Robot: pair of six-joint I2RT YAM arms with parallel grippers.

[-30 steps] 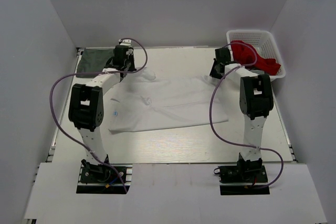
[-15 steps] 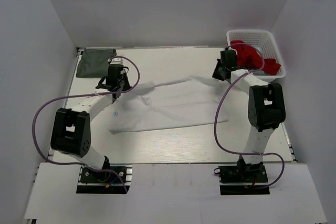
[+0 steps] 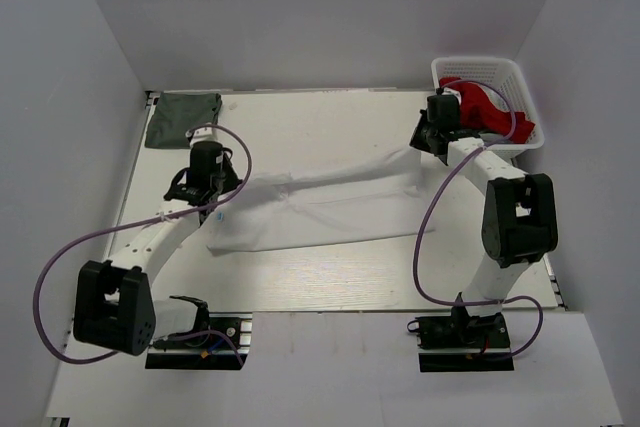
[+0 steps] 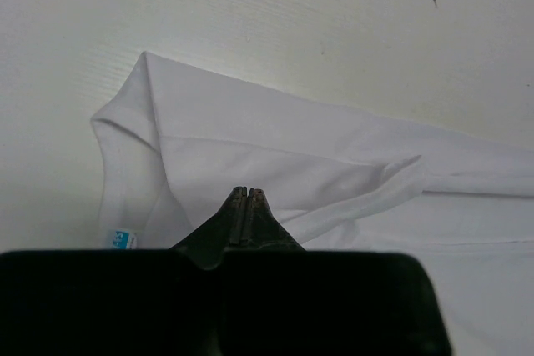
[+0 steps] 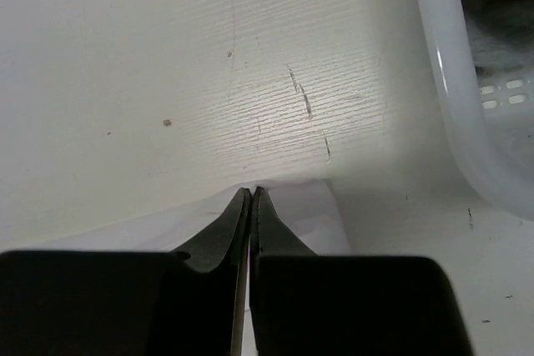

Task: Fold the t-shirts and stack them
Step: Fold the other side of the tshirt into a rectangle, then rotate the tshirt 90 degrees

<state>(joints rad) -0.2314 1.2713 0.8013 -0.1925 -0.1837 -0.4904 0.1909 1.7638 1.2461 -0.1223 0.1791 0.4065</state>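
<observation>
The white t-shirt [image 3: 330,219] lies spread mid-table [image 3: 330,117], its first fold seemingly only begun. The left hand [image 4: 248,193] and right hand [image 5: 252,191] are each clenched on its far edge. 1 green shirt [image 3: 181,119] sits folded far-left, and a red shirt [image 3: 486,105] waits in the basket [image 3: 531,137].

White t-shirt [image 3: 330,212]: soft matt cloth, smooth-knit, creased, with stitched hems; dark green garment [image 3: 182,119] and red garment [image 3: 490,107]: matt cloth likewise. Worktop [image 3: 330,127]: off-white, matt, finely ribbed like wood grain, with faint scratches and specks. Basket [image 3: 490,69]: white slotted plastic, smooth, faintly glossy; left hand [image 4: 247,194] and right hand [image 5: 251,193]: black fingers, dull finish, scuffed at the tips.
</observation>
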